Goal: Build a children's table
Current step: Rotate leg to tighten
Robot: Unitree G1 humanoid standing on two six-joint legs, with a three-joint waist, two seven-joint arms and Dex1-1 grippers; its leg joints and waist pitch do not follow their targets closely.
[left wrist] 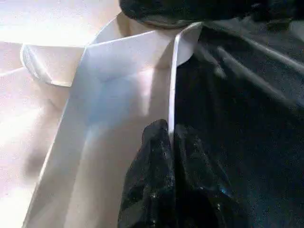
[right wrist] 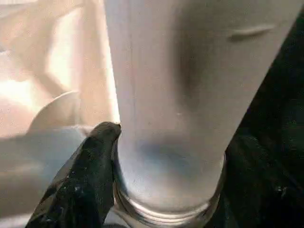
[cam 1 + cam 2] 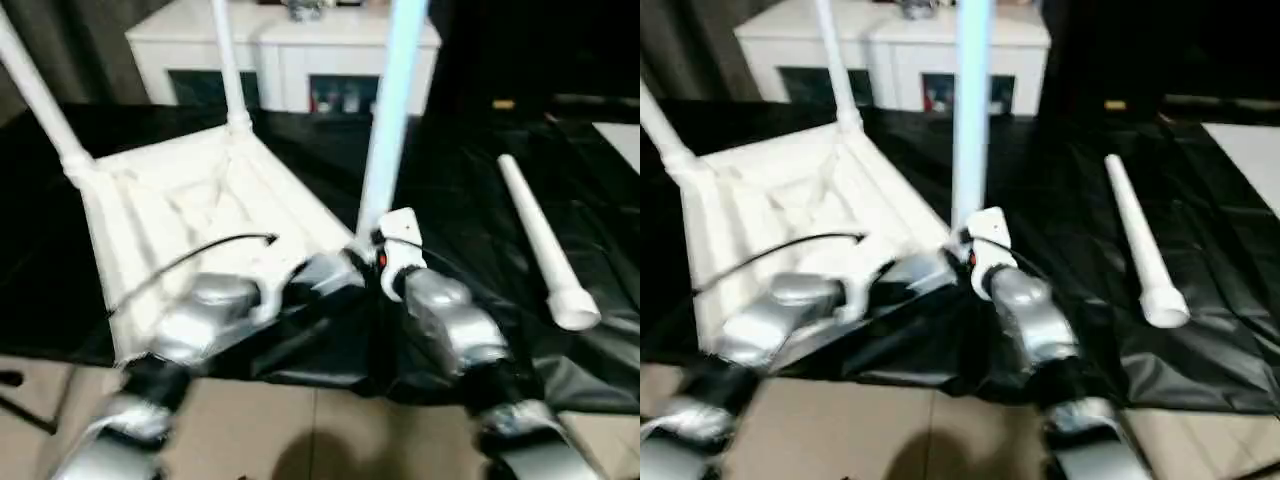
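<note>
Tabletop (image 3: 190,210) lies upside down on our black desk (image 3: 450,190), two legs standing at its far corners. Our right tool (image 2: 161,156) clasps a third upright leg (image 3: 392,110) at the near corner socket; our left tool (image 1: 168,142) pinches the rim. At 2 o'clock a spare leg (image 3: 540,245) lies flat, pointing away; a white cabinet (image 3: 290,50) stands at 12.

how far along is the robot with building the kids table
Two legs already stand in the upturned top. A third leg is in hand: the right gripper grips its base at a near corner socket, the left gripper pinches the top's rim. The fourth leg lies loose.
</note>
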